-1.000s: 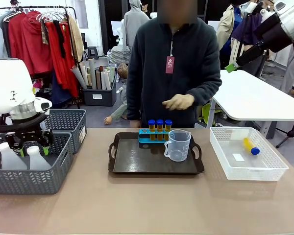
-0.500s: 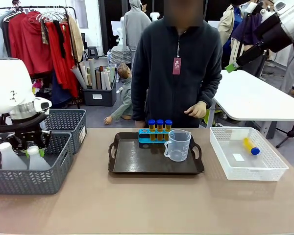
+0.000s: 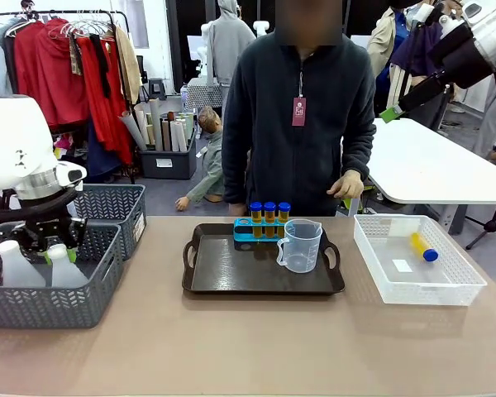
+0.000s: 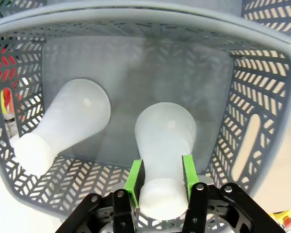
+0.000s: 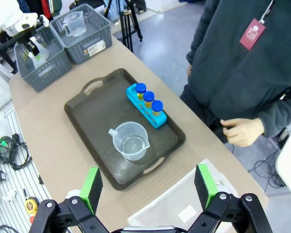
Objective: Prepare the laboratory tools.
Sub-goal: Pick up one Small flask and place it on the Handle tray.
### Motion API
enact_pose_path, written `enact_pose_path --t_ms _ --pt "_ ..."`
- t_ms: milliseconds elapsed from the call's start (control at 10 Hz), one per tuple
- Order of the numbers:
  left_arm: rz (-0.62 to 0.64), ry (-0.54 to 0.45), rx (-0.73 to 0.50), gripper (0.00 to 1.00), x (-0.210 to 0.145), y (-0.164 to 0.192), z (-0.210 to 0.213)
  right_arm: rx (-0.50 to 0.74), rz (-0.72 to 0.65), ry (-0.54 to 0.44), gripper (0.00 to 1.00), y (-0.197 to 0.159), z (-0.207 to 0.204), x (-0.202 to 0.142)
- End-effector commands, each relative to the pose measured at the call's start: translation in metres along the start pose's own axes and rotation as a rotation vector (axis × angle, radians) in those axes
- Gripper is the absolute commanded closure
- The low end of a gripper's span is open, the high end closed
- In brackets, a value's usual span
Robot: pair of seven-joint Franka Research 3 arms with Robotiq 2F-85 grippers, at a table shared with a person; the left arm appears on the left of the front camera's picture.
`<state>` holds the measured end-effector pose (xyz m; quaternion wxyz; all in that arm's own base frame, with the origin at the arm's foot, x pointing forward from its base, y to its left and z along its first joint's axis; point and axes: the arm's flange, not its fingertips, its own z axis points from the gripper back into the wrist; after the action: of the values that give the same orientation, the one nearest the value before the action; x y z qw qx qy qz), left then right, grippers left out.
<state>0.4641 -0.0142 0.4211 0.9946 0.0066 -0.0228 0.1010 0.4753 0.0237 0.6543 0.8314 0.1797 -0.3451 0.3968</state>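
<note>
Records left gripper (image 4: pixel 162 175) down in grey mesh basket (image 4: pixel 264 92), clamped on conical flask (image 4: pixel 165 133) neck; right gripper (image 5: pixel 148 186) apart. Lift-out judged next.

No writing is showing clearly enough to read, even on the red tag (image 3: pixel 298 111) hanging at the person's chest.

Amber tubes (image 3: pixel 269 220) with blue caps, turquoise rack (image 3: pixel 243 235), dark brown tray (image 3: pixel 231 273); grey herringbone-mesh basket (image 3: pixel 50 304) (translucent white flasks (image 3: pixel 64 268) inside).
</note>
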Motion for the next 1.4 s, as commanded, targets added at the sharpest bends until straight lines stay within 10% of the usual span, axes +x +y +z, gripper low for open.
enact_pose_path --t_ms 0,1300 --pt "-0.022 -0.028 -0.035 1.0 -0.007 0.0 0.034 0.013 0.0 -0.015 0.0 0.0 0.002 0.001" --pt "-0.367 -0.29 0.046 1.0 -0.046 -0.066 0.306 0.013 0.0 -0.015 0.0 0.0 0.002 0.001"
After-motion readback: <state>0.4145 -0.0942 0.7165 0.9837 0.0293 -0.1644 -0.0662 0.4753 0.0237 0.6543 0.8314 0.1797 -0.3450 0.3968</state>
